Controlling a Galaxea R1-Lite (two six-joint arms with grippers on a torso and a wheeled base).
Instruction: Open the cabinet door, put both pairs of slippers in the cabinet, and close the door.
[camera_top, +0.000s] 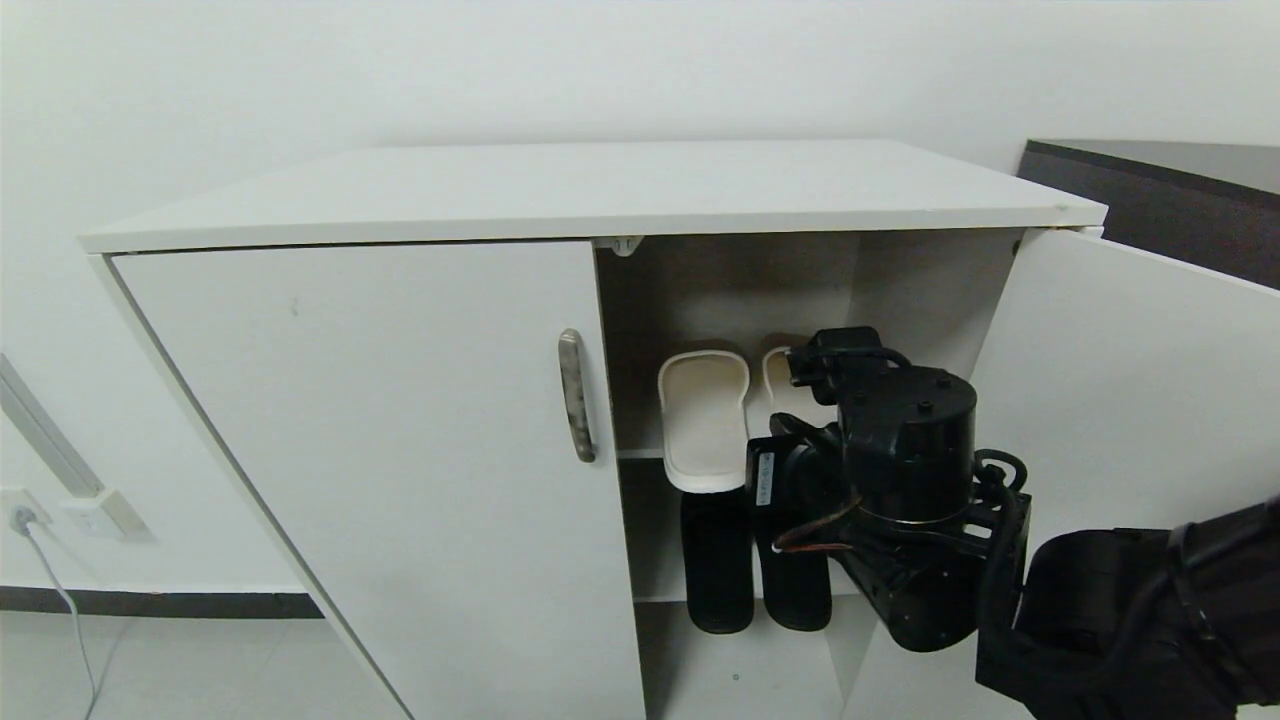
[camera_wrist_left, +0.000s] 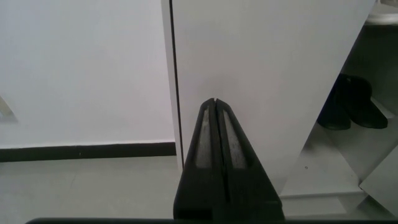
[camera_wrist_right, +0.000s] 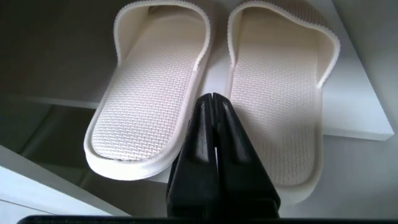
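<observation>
The white cabinet (camera_top: 600, 190) has its left door (camera_top: 380, 450) closed and its right door (camera_top: 1130, 380) swung open. A pair of white slippers (camera_top: 703, 420) lies on the upper shelf, toes toward the back. Below them, a pair of black slippers (camera_top: 717, 560) rests on the lower shelf. My right gripper (camera_wrist_right: 212, 98) is shut and empty, hovering just above the gap between the two white slippers (camera_wrist_right: 149, 87). My left gripper (camera_wrist_left: 214, 102) is shut on nothing and faces the closed left door (camera_wrist_left: 261, 74), with the black slippers (camera_wrist_left: 354, 106) off to one side.
A metal handle (camera_top: 575, 395) runs down the closed door's inner edge. My right arm's wrist (camera_top: 905, 470) fills much of the cabinet opening. A wall socket with a cable (camera_top: 20, 520) sits low on the left wall. A dark counter (camera_top: 1170, 190) stands behind the open door.
</observation>
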